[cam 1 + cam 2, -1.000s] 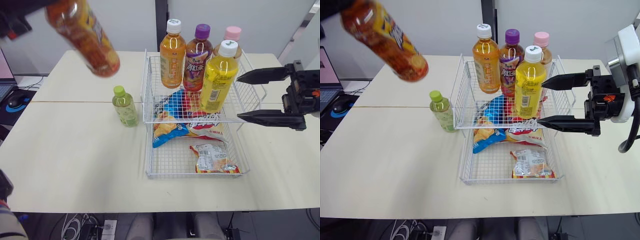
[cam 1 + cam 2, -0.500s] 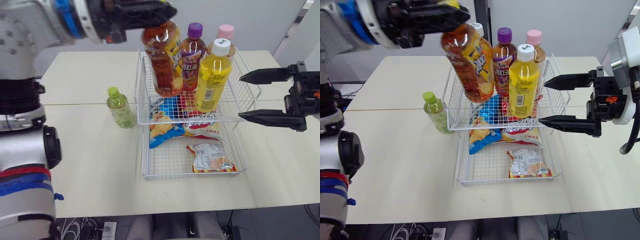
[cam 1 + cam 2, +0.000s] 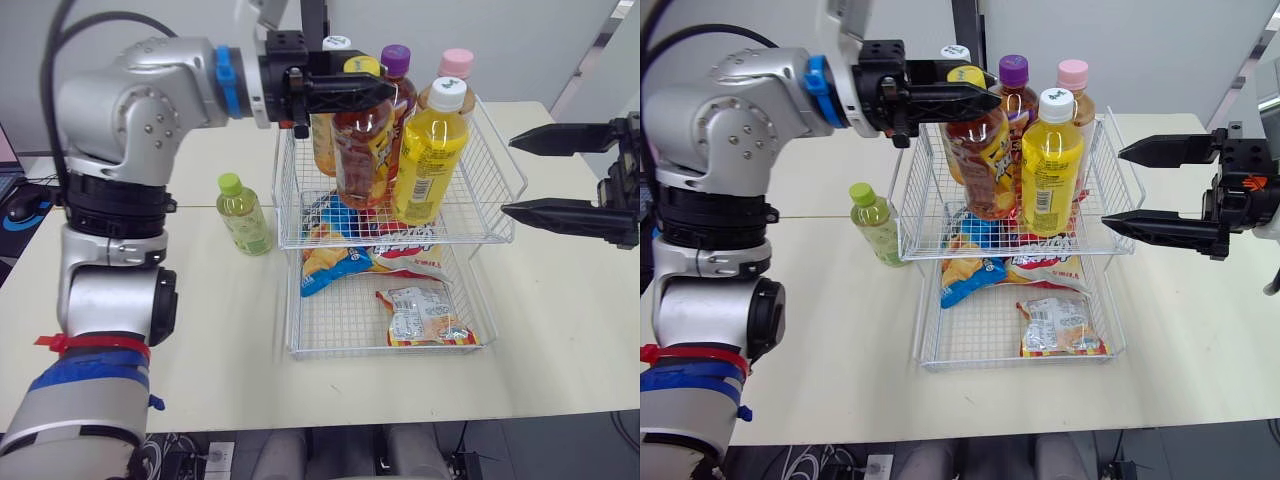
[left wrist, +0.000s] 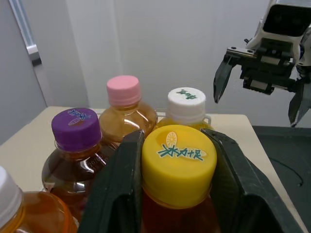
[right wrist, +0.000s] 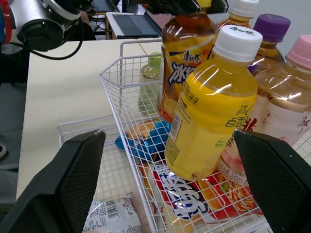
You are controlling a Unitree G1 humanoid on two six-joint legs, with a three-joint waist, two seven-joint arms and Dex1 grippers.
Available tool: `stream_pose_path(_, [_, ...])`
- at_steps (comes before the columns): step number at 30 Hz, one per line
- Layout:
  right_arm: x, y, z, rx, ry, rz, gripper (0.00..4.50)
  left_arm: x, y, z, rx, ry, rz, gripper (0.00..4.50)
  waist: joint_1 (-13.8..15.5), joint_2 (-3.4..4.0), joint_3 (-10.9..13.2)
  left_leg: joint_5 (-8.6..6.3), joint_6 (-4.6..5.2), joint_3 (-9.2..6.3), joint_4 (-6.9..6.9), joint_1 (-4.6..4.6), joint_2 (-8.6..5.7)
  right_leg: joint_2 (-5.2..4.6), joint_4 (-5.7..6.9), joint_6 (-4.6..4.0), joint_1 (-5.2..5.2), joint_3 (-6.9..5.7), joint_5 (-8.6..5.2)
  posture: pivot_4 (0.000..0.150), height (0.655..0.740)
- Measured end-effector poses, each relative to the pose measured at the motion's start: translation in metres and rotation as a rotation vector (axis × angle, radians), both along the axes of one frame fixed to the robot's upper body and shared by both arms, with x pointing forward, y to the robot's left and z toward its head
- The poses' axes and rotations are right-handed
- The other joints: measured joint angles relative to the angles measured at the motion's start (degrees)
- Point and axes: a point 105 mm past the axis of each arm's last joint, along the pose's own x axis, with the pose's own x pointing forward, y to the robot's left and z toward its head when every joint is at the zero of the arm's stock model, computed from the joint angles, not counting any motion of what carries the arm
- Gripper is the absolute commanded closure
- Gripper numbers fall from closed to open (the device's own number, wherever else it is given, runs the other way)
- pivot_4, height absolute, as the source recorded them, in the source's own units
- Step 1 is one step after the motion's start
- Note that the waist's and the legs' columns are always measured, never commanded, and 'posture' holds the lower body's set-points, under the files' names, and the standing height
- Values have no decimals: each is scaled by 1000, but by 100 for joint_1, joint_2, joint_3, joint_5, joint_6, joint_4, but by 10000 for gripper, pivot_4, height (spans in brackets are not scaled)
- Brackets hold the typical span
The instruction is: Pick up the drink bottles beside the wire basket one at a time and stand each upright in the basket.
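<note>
Left gripper (image 4: 179, 162): both black fingers are clamped on the yellow cap of the amber bottle (image 3: 362, 150), one on each side.
Amber bottle: hangs from its cap, nearly upright with a slight tilt, its lower half inside the wire basket (image 3: 295, 215), toward the basket's 9 o'clock side. I cannot tell whether its base rests on the mesh.
Right gripper (image 3: 507, 176): fingers spread wide apart with nothing between them, hovering just outside the basket at its 3 o'clock.
Yellow bottle (image 3: 430, 150): upright in the basket, white cap, just beside the amber bottle at its 3 o'clock.
Back row: an orange bottle (image 3: 322, 145), a purple-capped bottle (image 3: 396, 60) and a pink-capped bottle (image 3: 456, 62) stand at the basket's 12 o'clock edge.
Green bottle (image 3: 243, 215): upright on the table (image 3: 200, 330), near the basket at its 9 o'clock, apart from the wire.
Lower tray (image 3: 296, 330): at the basket's 6 o'clock, holding snack packets (image 3: 425, 312).
</note>
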Motion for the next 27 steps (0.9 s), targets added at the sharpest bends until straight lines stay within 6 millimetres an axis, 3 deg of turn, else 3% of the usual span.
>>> stream_pose_path(12, [-1, 4, 1, -1, -2, -9, 0, 12, -10, -11, -2, 26, 5, 30874, 3, 0, 0, 0, 0, -2, 1, 2, -1, 0, 1, 0, 3, -1, 0, 1500, 7400])
stream_pose_path(13, [-2, 4, 2, -1, -4, -7, 0, 12, -10, -11, -3, 31, 2, 23683, 3, 0, 0, 0, 0, -2, 1, 3, 0, 0, 1, 0, 3, -2, 0, 1500, 7400])
stream_pose_path(20, [-2, 5, 3, 2, -7, -2, 0, 8, -7, -3, -25, 91, -28, 2229, -2, 0, 0, 0, 0, -2, 1, 2, 0, 0, 1, 0, 3, -2, 0, 1500, 7400])
stream_pose_path(21, [-2, 5, 3, 2, -7, -2, 0, 7, -5, 0, -30, 92, -29, 433, -3, 0, 0, 0, 0, -2, 1, 2, 0, 0, 1, 0, 3, -3, 0, 1500, 7400])
stream_pose_path(27, [-3, 4, 5, 7, -18, -5, 0, -3, 11, 10, -25, 101, -46, 433, -11, 1, 0, 0, 0, -2, 0, 4, 1, 1, 2, 0, 2, -2, 0, 1500, 7400])
